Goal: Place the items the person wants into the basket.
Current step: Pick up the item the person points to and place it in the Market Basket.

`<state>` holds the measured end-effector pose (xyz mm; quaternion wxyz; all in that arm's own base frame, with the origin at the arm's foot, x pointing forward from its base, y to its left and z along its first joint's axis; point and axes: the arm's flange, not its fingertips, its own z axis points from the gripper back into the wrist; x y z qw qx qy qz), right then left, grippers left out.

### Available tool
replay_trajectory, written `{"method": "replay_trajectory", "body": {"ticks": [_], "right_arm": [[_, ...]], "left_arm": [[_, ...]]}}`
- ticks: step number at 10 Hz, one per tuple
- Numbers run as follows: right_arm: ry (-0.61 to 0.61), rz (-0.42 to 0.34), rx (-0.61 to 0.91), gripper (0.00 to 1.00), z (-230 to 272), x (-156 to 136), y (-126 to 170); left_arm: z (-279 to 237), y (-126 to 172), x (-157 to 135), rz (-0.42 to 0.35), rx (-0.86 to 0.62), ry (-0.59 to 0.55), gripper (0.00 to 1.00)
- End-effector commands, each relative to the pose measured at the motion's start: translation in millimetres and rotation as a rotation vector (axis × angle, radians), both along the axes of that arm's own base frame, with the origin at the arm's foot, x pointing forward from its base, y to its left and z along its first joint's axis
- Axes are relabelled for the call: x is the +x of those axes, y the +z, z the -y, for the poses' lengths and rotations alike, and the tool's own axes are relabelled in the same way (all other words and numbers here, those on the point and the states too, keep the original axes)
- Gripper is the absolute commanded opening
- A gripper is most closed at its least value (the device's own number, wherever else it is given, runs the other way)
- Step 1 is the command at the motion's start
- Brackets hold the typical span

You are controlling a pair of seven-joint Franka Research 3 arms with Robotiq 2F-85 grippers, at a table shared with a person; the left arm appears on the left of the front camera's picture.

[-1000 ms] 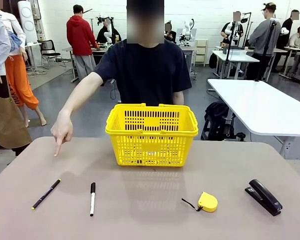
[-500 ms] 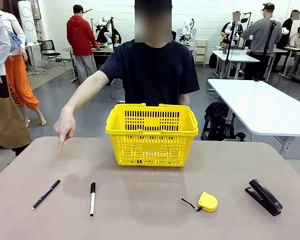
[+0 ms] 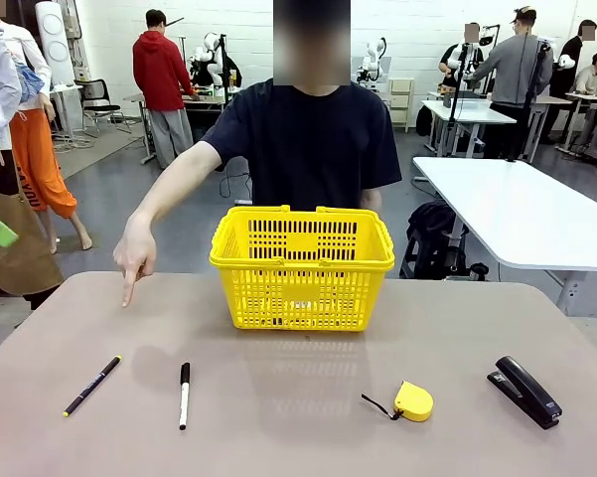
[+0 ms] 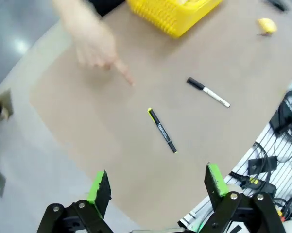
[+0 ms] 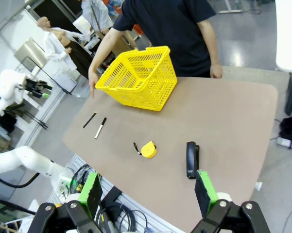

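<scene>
The person's hand [image 3: 134, 260] is out over the left side of the table [image 3: 298, 437], forefinger aimed down at the bare top, and the pen [image 3: 91, 386] is the thing lying nearest that finger. The tip stops short of it, though, so reading the pen rather than the marker [image 3: 184, 395] as the wanted one is a fair guess, not a certainty. This looks like the left arm's job. In its wrist view the left gripper [image 4: 157, 183] hangs above the table, jaws spread wide with nothing between them. The pen sits straight ahead, close to the centre line between the two fingers. Its long axis runs on a slant, yellow tip toward the hand and black end back toward the jaws. That is nearer to in line with the fingers' reach than across it, so a small wrist roll should square the pinch. The right gripper [image 5: 148, 191] is also wide open and empty, with the stapler [image 5: 192, 159] just ahead of it and the pen well away. The basket [image 3: 301, 263] stands mid-table in front of the person.
</scene>
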<state>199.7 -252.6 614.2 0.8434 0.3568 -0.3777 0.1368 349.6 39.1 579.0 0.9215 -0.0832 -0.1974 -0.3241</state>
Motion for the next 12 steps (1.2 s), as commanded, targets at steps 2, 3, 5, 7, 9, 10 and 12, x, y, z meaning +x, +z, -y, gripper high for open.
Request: {"method": "replay_trajectory", "body": {"ticks": [2,3,5,7,9,10,12], "right_arm": [[0.009,0.021,0.017,1.00,1,1,2],[0.009,0.021,0.017,1.00,1,1,2],[0.009,0.021,0.017,1.00,1,1,2],[0.009,0.021,0.017,1.00,1,1,2],[0.009,0.021,0.017,1.00,1,1,2],[0.009,0.021,0.017,1.00,1,1,2],[0.009,0.021,0.017,1.00,1,1,2]], "left_arm": [[49,-33,25,-0.158,0.101,0.241,1.00],[64,-54,34,-0.208,0.129,0.277,1.00],[77,-90,58,-0.240,0.193,0.357,1.00],[79,-105,67,-0.268,0.154,0.391,1.00],[80,-113,62,-0.275,0.174,0.365,1.00],[80,-113,62,-0.275,0.174,0.365,1.00],[80,-113,62,-0.275,0.174,0.365,1.00]]}}
